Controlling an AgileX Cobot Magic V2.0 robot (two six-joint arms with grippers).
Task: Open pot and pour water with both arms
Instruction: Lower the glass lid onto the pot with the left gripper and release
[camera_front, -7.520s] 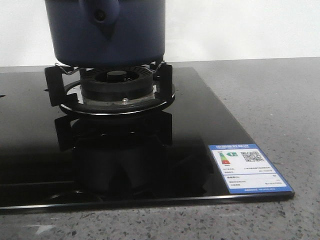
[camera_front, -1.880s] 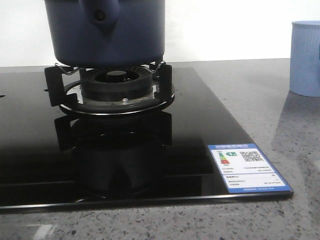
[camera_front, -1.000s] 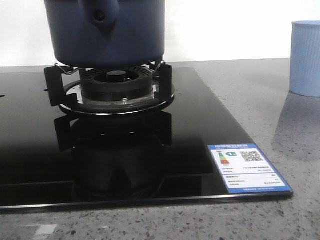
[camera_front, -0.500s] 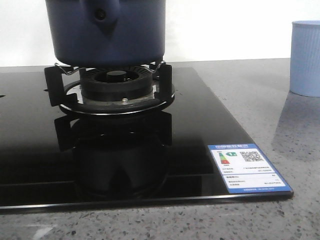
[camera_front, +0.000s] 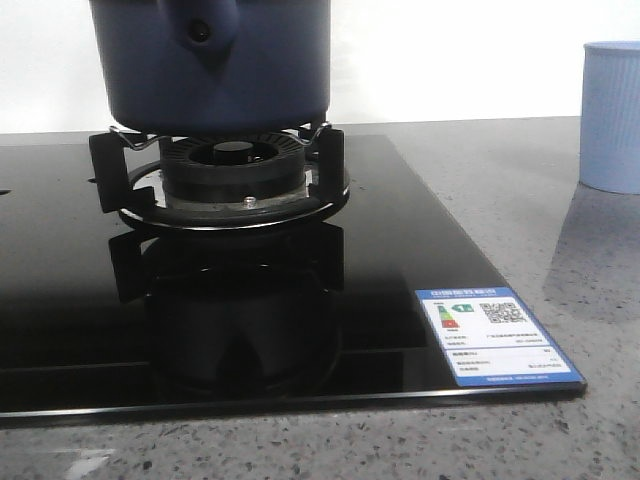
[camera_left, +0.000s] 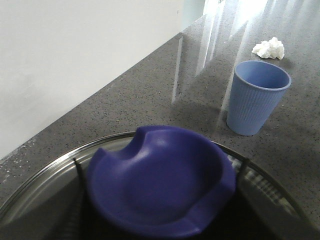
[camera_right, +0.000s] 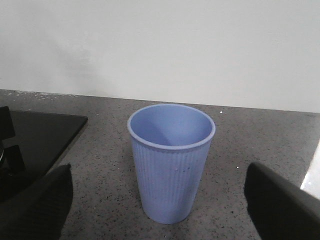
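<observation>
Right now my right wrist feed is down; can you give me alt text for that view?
A pale blue ribbed cup stands upright and looks empty on the grey speckled counter, centred between the open right tool's dark fingers, which do not touch it. A corner of the black cooktop shows at one side; a white wall is behind.

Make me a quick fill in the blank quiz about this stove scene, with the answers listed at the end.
1. The pot sits on the gas ____.
2. The ribbed cup stands upright on the grey ____.
3. Inside, the cup looks ____.
4. The right gripper has its fingers spread on either side of the ____.

Missing words: burner; countertop; empty; cup
</observation>
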